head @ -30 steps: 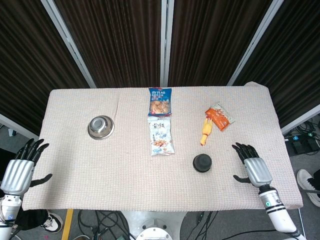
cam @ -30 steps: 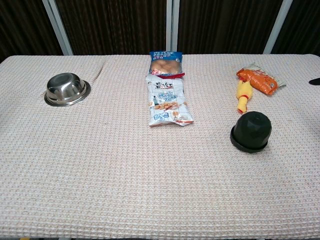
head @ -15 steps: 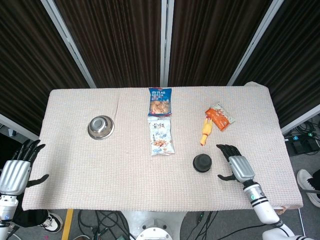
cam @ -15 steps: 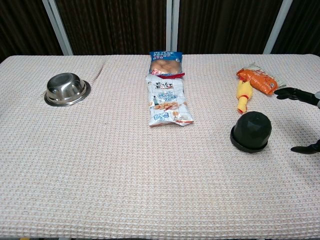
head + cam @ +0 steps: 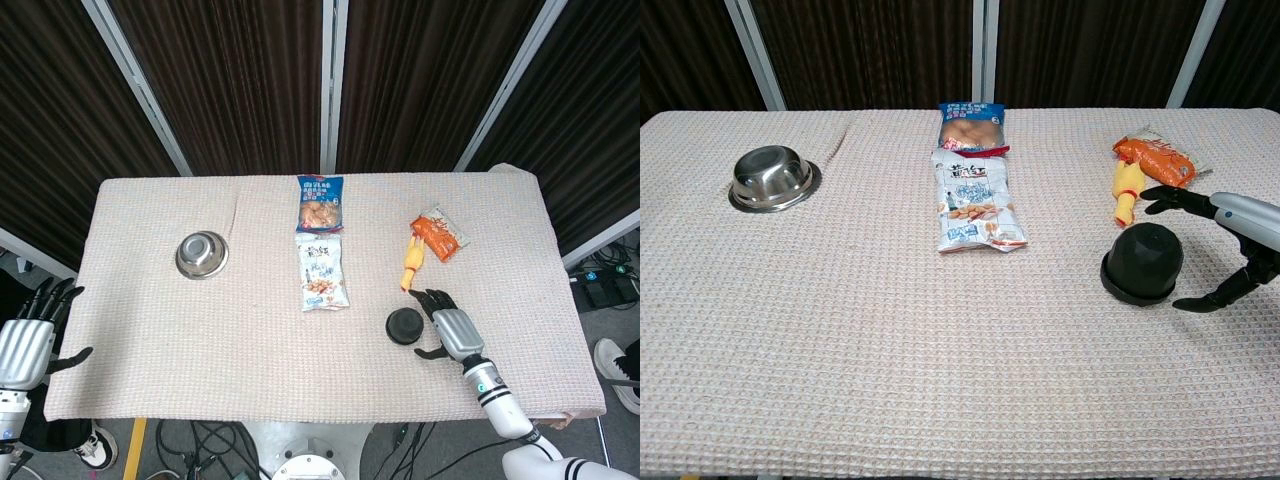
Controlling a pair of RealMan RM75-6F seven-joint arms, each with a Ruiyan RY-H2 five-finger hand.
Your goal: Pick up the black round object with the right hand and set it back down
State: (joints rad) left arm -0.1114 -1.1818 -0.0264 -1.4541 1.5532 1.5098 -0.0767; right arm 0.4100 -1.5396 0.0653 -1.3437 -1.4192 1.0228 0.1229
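Note:
The black round object (image 5: 404,326) (image 5: 1142,263) sits upright on the table, right of centre, well back from the front edge. My right hand (image 5: 450,327) (image 5: 1225,244) hovers just to its right, fingers spread wide with the thumb low, holding nothing and a small gap away from it. My left hand (image 5: 27,335) hangs off the table's left front corner, fingers apart and empty; the chest view does not show it.
A yellow rubber chicken (image 5: 410,264) (image 5: 1126,194) and an orange snack bag (image 5: 439,233) (image 5: 1154,159) lie just behind the black object. Two snack packets (image 5: 321,272) (image 5: 319,203) lie at centre. A steel bowl (image 5: 202,254) (image 5: 772,178) stands at left.
My right hand has slid left across the table toward the black round object, staying spread. The left hand has drifted slightly outward. The object has not moved.

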